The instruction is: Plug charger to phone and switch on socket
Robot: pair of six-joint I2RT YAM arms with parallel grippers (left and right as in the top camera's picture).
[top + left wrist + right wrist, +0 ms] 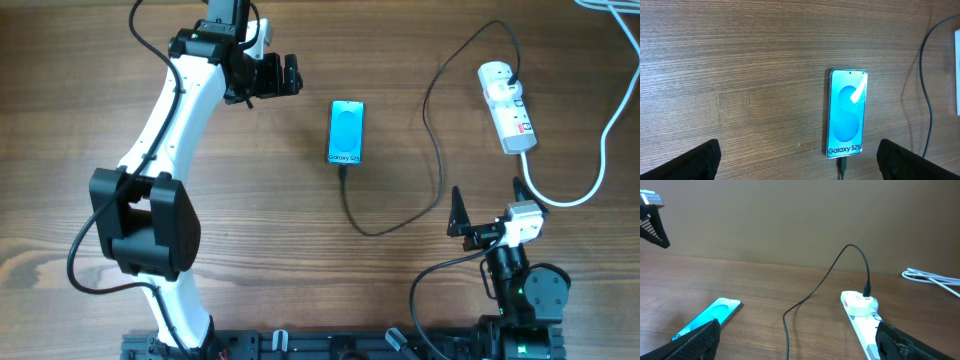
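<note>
The phone (346,132) lies in the middle of the table with its cyan screen up and the "Galaxy S25" end toward the front. The charger cable (437,150) is black; its connector sits in the phone's front end (841,165) and its other end runs to a white adapter on the socket (506,120) at the right. My left gripper (283,76) is open and empty, left of the phone. My right gripper (487,212) is open and empty, in front of the socket. The right wrist view shows the phone (710,315), the cable (815,292) and the socket (862,315).
A thick white cord (590,170) loops from the socket's front end round the right side and off the far right corner. The table is brown wood. A black rail runs along the front edge (330,345).
</note>
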